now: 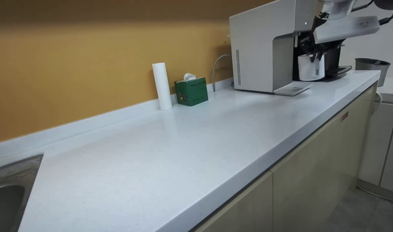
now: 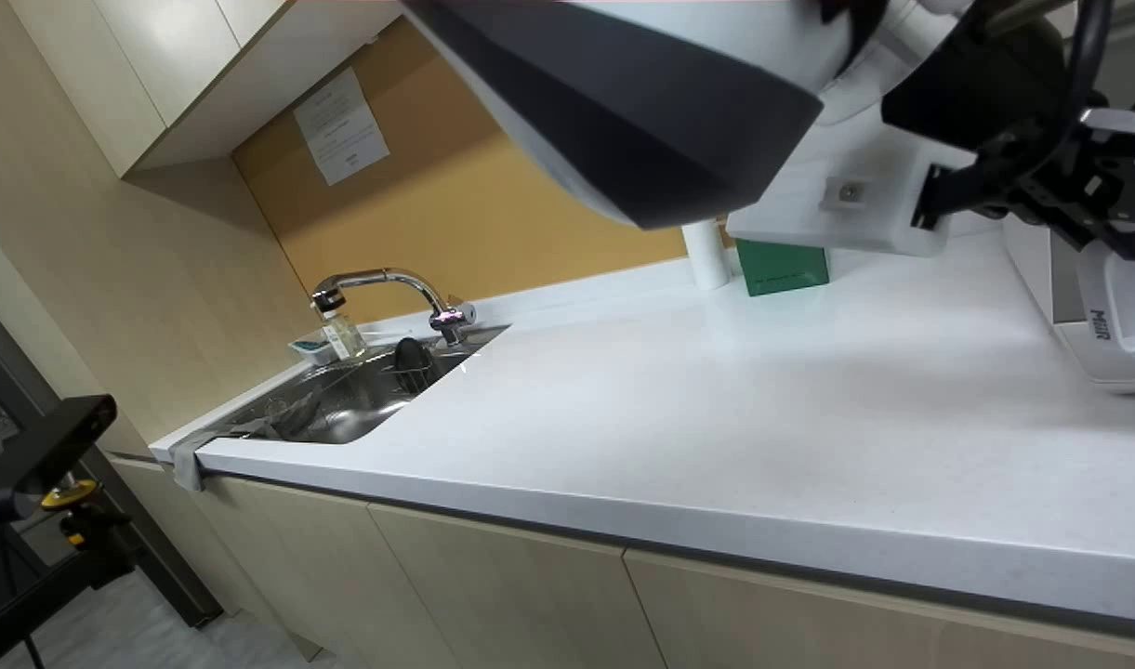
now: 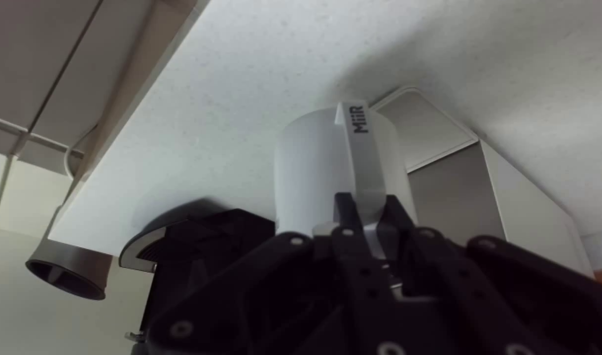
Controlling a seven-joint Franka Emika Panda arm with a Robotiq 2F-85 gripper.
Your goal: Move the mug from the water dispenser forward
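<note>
Two black fingers [image 3: 346, 209]: drawn in to a narrow gap and, yes, pressed against both sides of the handle [image 3: 364, 162]!
Gripper [image 3: 370, 206]: clamped on that handle alone, high up near its upper end, far from full spread.
Mug [image 1: 307, 71]: right at the fingertips, just below and beyond the gripper, small and white, partly masked by the fingers.
Long axis of the mug: upright or very close to it in an exterior view; in the wrist view, running away from the gripper toward the counter [image 3: 231, 98].
Handle: turned to face the gripper, stretched lengthwise down the mug, with dark "MiiR" lettering [image 3: 358, 119] at the end away from the fingers.
Base of the mug: pointed down at the counter; touching or lifted, impossible to tell from these angles.
Water dispenser [image 3: 527, 207]: big, white, just beside the gripper, off to its right in the wrist view.
Drip tray [image 3: 431, 130]: tucked partly behind the mug, down below the gripper.
Black coffee machine [image 3: 202, 241]: over on the opposite side, to the gripper's left in the wrist view, near.
Grey bin [image 3: 79, 261]: farther out on that same side, past the coffee machine.
Green box [image 1: 192, 92] and white cylinder [image 1: 162, 87]: well apart from the gripper, past the water dispenser.
</note>
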